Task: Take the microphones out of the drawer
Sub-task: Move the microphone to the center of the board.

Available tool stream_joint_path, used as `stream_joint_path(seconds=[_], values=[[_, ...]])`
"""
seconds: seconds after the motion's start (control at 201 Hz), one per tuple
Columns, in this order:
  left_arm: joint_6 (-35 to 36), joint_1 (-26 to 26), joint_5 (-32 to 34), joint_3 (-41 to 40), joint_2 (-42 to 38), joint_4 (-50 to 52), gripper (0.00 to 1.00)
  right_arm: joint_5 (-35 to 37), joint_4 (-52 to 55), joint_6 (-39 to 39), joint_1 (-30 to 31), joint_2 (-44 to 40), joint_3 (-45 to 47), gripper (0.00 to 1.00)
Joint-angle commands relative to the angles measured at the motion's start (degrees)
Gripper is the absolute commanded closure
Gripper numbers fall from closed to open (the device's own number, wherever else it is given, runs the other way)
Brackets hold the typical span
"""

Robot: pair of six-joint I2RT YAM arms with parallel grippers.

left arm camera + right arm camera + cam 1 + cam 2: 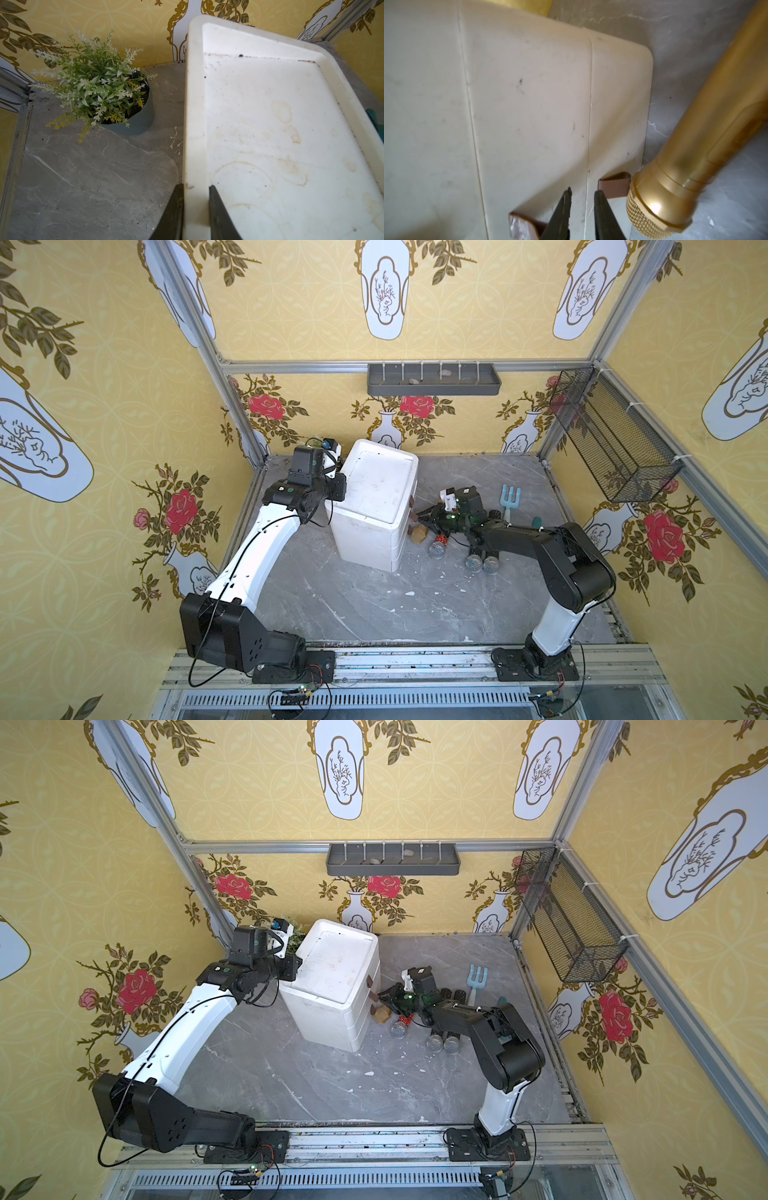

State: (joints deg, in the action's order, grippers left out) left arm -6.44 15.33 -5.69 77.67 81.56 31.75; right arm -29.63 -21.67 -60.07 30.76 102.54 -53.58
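While the left gripper pinches the box rim, the right gripper (jaws a little apart, empty) may miss the handle and bump the gold mic.

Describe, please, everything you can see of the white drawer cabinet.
The white drawer cabinet looks like scuffed plastic. It has a recessed, stained top and stacked drawers with brown tab handles. All drawers appear shut. It stands upright on the grey marble table, with a potted plant beside it. The left tool pinches its top rim. The right tool hovers slightly open at the drawer fronts, between two handles. A gold microphone lies by its base.
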Motion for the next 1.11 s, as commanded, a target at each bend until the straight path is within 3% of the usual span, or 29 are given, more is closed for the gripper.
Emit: stream_joint_path(seconds=[0.0, 0.199, 0.612, 1.105], values=[[-0.3, 0.0, -0.2, -1.1, 1.3, 7.5, 0.86, 10.5, 14.1, -2.0, 0.8, 1.7, -5.3, 0.81], [-0.3, 0.0, -0.4, -1.0, 1.3, 7.5, 0.86, 13.9, 25.7, -2.2, 2.5, 6.9, -14.2, 1.00], [-0.3, 0.0, -0.4, -0.9, 1.2, 7.6, 0.85, 18.6, 34.9, -2.1, 3.4, 12.0, -21.5, 1.00], [-0.2, 0.0, -0.3, -1.0, 1.0, 7.6, 0.85, 24.4, 43.1, -0.1, 1.8, 8.1, -19.3, 1.00]])
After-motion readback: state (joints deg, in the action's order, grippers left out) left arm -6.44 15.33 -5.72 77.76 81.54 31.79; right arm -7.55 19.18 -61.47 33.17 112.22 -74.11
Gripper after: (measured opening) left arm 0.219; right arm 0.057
